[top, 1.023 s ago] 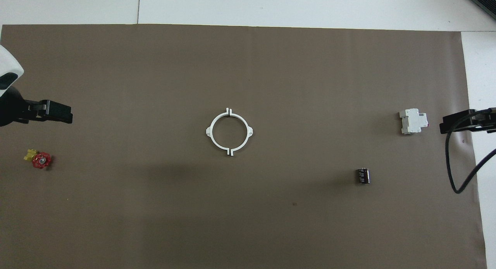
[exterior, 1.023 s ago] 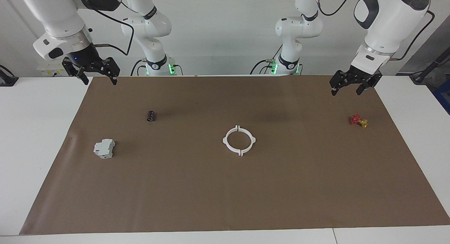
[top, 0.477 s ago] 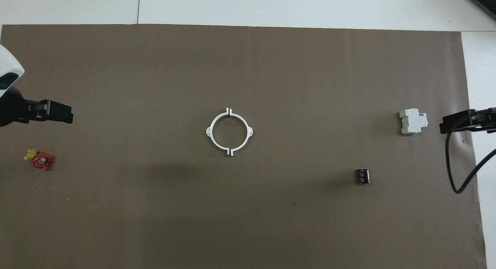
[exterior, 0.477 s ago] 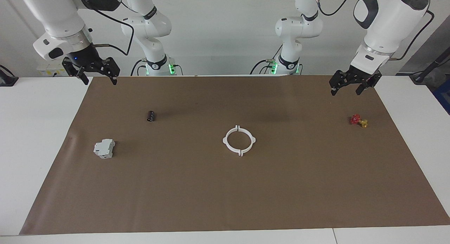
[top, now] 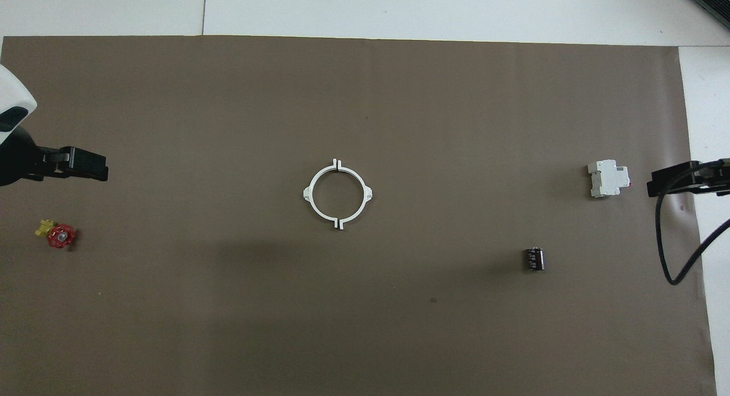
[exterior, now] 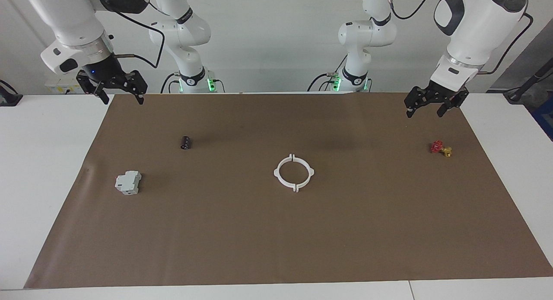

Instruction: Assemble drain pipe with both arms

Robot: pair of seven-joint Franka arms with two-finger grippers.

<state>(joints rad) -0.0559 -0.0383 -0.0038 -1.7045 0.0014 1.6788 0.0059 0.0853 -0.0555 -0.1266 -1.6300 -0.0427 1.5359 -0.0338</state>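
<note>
Facing view first: the drain pipe (exterior: 293, 173) lies flat near the middle of the brown mat (exterior: 276, 248) on the bench (exterior: 43, 161), its two white half-rings set end to end so they read as one ring, with a thin seam at the ring's twelve o'clock and another at its six o'clock. Whether the tabs are actually locked cannot be told.

Both arms wait raised near the side edges of the mat. The left pincer (exterior: 433, 104) hangs with fingers spread wide and empty above the mat, at about twelve o'clock from the red-and-yellow valve (exterior: 440, 148). The right pincer (exterior: 117, 90) is likewise wide and empty, over the middle of the mat's side edge at the right arm's end.

In the overhead view the ring (top: 338, 194) sits mid-mat, with the grey-white block (top: 609, 179) at roughly three o'clock from it, the dark cylinder (top: 534, 258) near four o'clock and the valve (top: 57, 234) near nine.

By my reading the joining step looks done, or else not yet begun. If seams need closing, each pincer should descend on its own half and press them together evenly.
</note>
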